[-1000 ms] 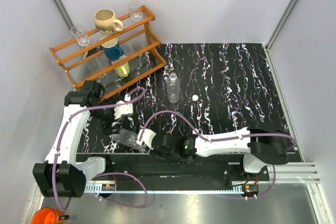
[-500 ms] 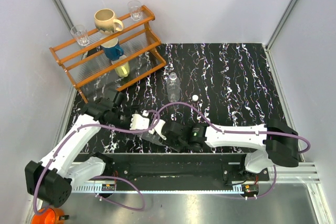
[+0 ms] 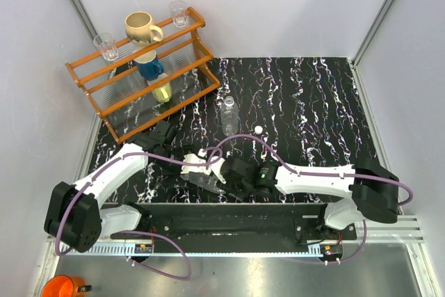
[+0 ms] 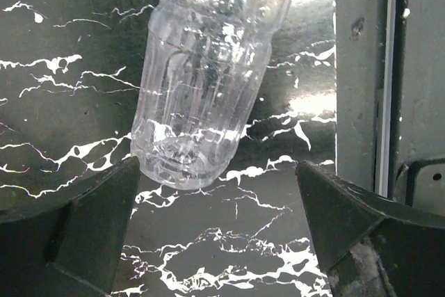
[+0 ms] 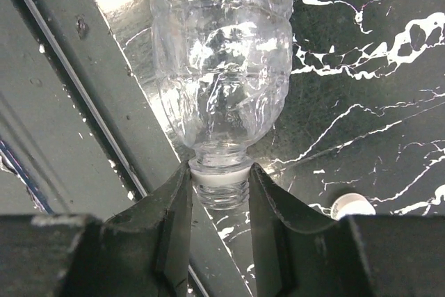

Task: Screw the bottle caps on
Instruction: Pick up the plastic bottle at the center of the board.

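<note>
One clear ribbed bottle [image 5: 222, 53] lies tilted near the table's front edge, and my right gripper [image 5: 221, 189] is shut on its bare threaded neck. In the top view this bottle [image 3: 207, 183] sits between the two grippers. My left gripper [image 4: 219, 241] is open, with the bottle's base [image 4: 195, 151] just ahead of its fingers and not touching them. A white bottle cap [image 5: 352, 205] lies on the table beside my right fingers. The second bottle [image 3: 229, 116] stands upright mid-table without a cap, and another cap [image 3: 258, 130] rests to its right.
An orange wooden rack [image 3: 142, 67] at the back left carries mugs and two drinking glasses. A metal rail [image 3: 229, 217] runs along the near table edge. An orange cup [image 3: 61, 287] sits off the table at bottom left.
My left arm swung in from the left and now faces the held bottle's base. My right gripper drew the bottle to the right and slightly away from the front edge.
</note>
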